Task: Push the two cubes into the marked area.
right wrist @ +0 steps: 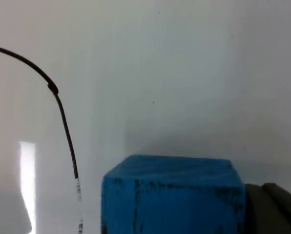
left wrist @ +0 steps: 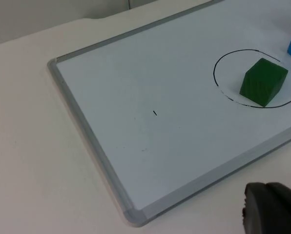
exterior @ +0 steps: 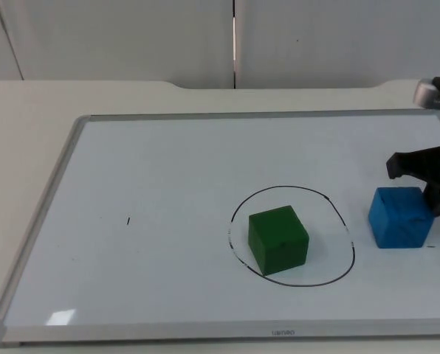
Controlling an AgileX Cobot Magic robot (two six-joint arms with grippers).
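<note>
Cubes are what you are moving here, and only one of them is left to shift. Your right hand [exterior: 435, 181] sits at the right edge of the whiteboard [exterior: 161, 155], with its black fingers against the far right side of the blue cube [exterior: 401, 216]; in the right wrist view a dark finger [right wrist: 272, 209] stands just beside that cube's right face. This hand is closed.

From the hand outward: the blue cube lies just left of it, then a narrow strip of bare board, then the black drawn circle [exterior: 292, 235], whose right edge is near the cube but not touching it. So the marked area lies to the left of the hand, straight through the cube, and slightly nearer. A leftward push looks like the right line, angled a touch toward the near edge.

Inside the circle the green cube [exterior: 277, 240] already rests, left of centre, so the right half is free for the blue one.

Your left hand [left wrist: 272, 209] waits off the near left corner of the board above the desk [left wrist: 33, 161], well apart from both cubes; it is closed too.
</note>
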